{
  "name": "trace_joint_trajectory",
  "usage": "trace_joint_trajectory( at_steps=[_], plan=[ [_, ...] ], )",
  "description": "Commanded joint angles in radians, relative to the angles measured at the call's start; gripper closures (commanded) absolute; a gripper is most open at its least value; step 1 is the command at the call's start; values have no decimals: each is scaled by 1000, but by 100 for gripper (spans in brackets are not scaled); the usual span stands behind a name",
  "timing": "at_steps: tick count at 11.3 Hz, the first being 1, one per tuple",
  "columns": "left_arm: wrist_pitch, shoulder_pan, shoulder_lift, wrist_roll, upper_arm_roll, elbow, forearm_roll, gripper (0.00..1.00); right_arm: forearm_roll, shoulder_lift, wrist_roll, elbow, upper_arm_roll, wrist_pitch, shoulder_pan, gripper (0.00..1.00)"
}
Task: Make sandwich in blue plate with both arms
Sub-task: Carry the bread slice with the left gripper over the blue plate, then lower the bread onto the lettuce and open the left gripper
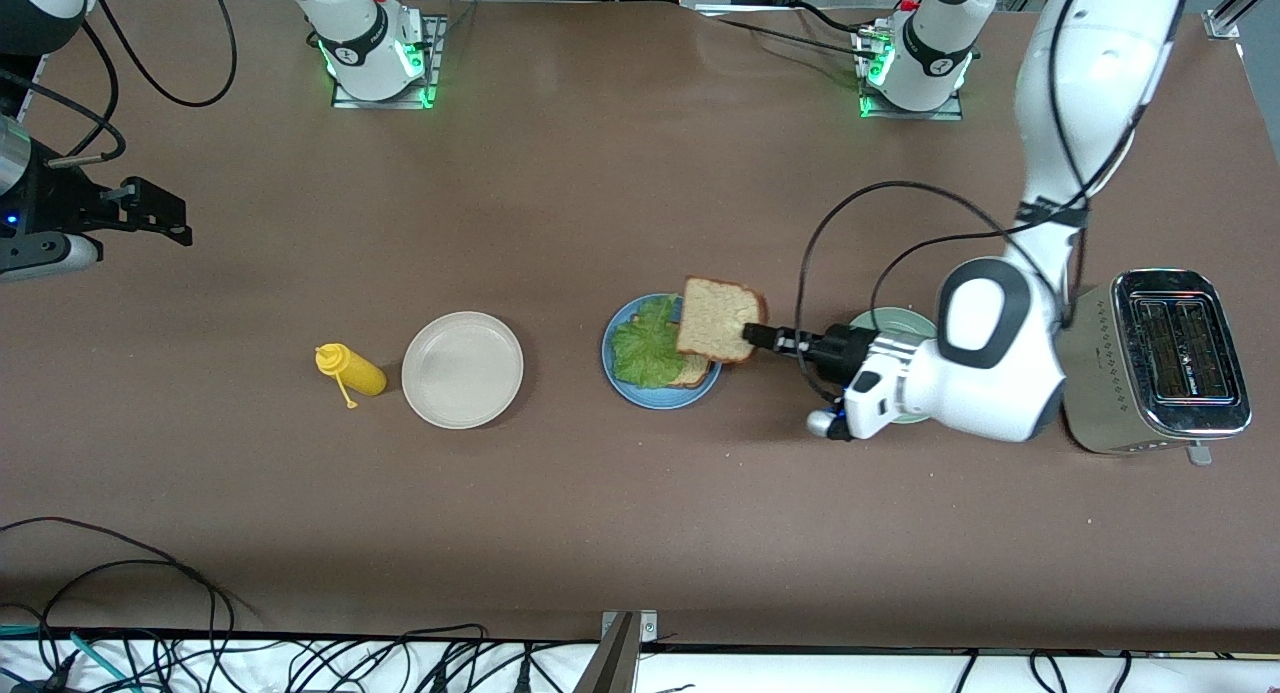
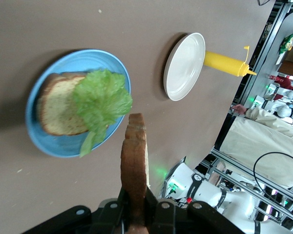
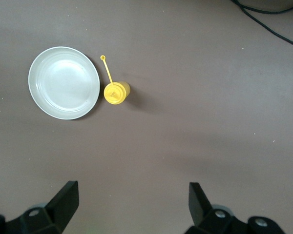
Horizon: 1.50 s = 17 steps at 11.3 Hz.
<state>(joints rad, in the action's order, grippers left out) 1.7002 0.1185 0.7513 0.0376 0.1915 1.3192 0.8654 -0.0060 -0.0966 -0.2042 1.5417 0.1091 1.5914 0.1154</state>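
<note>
The sandwich is only half made; on the round blue plate (image 1: 625,388) lies a bottom slice of brown bread (image 2: 56,107) with a darker crust, and a curly green lettuce leaf (image 1: 647,345) sits on top of it and hangs a little over the plate's rim; the plate is smooth and plain, with a low rim, and it is clearly wider than the bread.

The top slice of bread (image 1: 717,319) is up in the air over the blue plate, over the side of the plate toward the left arm's end of the table; it is square, soft and grainy, pale in the middle with a brown crust; the left gripper (image 1: 757,335) pinches it tight by one edge with its two black fingers, so the slice sticks out from the fingers over the lettuce.

The right gripper (image 3: 132,202) waits with its fingers spread wide and nothing in them, up high toward the right arm's end of the table, well apart from the blue plate.

A beige-white plate (image 1: 462,369) is near the blue plate, toward the right arm's end; a yellow squeeze bottle (image 1: 350,371) lies just beside that plate; a pale green plate (image 1: 880,323) sits under the left arm, near the blue plate; a shiny metal toaster (image 1: 1160,363) stands at the left arm's end.
</note>
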Motion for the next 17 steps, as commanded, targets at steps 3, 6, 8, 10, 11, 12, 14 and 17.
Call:
trace_joint_trajectory(
  at_steps=[3, 6, 8, 10, 11, 12, 14, 17],
  plan=[
    [169, 102, 130, 131, -7, -15, 147, 98, -12, -12, 3, -21, 6, -8, 1, 0],
    [197, 95, 178, 272, -9, 14, 196, 83, -12, -12, 3, -21, 7, -10, 1, 0],
    [197, 87, 175, 274, -14, 25, 184, 0, -12, -12, 3, -21, 7, -10, 0, 0],
    [193, 70, 163, 272, -27, 15, 106, 0, -12, -12, 3, -21, 7, -10, 0, 0],
    [193, 60, 148, 272, -27, 11, 19, 0, -12, -12, 3, -21, 7, -10, 0, 0],
    [193, 52, 131, 271, -27, 11, -50, 0, -12, -12, 3, -21, 7, -10, 0, 0],
    [190, 30, 91, 269, -27, 11, -153, 0, -12, -12, 3, -21, 7, -10, 0, 0],
    [124, -28, 10, 260, -29, 12, -285, 0, -12, -12, 3, -21, 7, -10, 0, 0]
  ],
)
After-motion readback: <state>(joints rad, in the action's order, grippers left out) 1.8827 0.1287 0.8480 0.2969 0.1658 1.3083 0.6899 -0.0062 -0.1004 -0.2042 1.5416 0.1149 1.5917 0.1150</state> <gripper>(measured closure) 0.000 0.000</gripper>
